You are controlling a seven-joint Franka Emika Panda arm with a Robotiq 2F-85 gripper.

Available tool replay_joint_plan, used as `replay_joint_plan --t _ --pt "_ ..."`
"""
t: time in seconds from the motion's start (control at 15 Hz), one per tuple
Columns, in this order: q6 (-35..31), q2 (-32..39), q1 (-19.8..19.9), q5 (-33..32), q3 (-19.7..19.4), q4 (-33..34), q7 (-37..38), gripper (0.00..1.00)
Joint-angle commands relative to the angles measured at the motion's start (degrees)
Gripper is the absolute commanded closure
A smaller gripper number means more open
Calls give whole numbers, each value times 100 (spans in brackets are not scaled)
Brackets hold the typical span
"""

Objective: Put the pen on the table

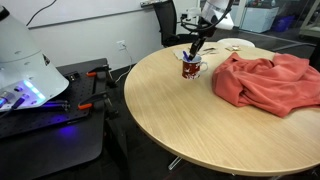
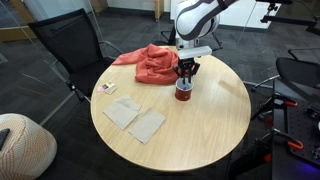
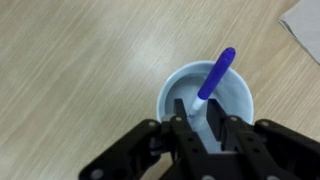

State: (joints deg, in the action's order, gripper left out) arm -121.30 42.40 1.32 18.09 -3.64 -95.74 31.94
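- The pen [image 3: 217, 75] leans inside the mug [image 3: 167, 93], with its blue end slanting up and away from the gripper [image 3: 198, 114].
- Its whitish end lies between the narrowly parted jaws; whether they pinch it is unclear.

Mug [image 2: 183, 92] stands on table [image 2: 205, 135]. Pen [image 3: 216, 78] sits in mug, tilted, upper end past the rim. Pincer [image 3: 198, 118] directly above, fingertips inside mug, apart, either side of pen's lower end. Cloth [image 2: 152, 63] lies beside mug; two paper sheets [image 2: 135, 118] nearer table edge.
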Motion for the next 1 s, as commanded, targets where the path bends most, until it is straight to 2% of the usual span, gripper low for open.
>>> replay_joint_plan --t 0.0,0.87,0.93 --pt "60 133 -44 106 14 248 109 69" --pt "189 454 -46 161 152 497 31 67" --pt "212 476 -41 165 162 533 27 69"
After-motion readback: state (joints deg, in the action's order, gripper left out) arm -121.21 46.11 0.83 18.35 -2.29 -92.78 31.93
